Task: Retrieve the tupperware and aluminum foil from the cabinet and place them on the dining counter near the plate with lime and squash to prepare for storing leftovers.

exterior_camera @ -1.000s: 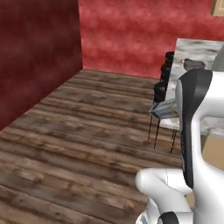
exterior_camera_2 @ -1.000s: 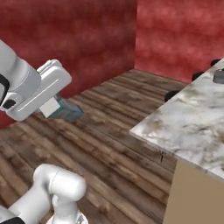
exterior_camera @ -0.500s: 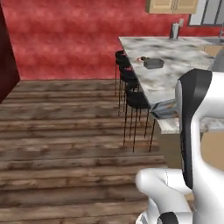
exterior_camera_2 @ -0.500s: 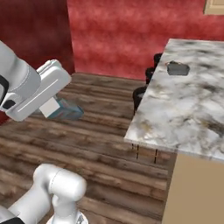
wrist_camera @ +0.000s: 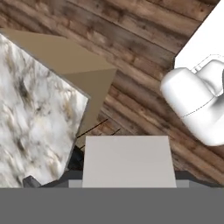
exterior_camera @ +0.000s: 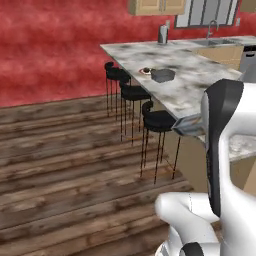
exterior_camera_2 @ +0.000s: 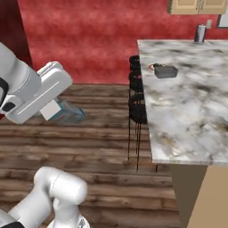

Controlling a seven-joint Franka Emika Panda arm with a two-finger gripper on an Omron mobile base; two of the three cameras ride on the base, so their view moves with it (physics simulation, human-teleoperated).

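The hand (exterior_camera_2: 57, 111) pinches the aluminum foil (exterior_camera_2: 67, 114), carried clear of the floor beside the dining worktop (exterior_camera_2: 187, 116). The tupperware (exterior_camera_2: 165, 71) sits on that worktop just beside the plate (exterior_camera: 146, 71)

Grey-white marbled dining counter (exterior_camera_2: 187, 111) with dark veins, dark grey tupperware (exterior_camera_2: 165, 71), black stools (exterior_camera: 159, 121), red wall (exterior_camera_2: 84, 35).

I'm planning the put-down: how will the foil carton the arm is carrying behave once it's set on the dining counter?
The aluminum foil carton looks flat-sided, so it should lie still rather than roll. Being long and narrow, it would probably tip if stood on end. The dining counter looks smooth, so it may slide if nudged.
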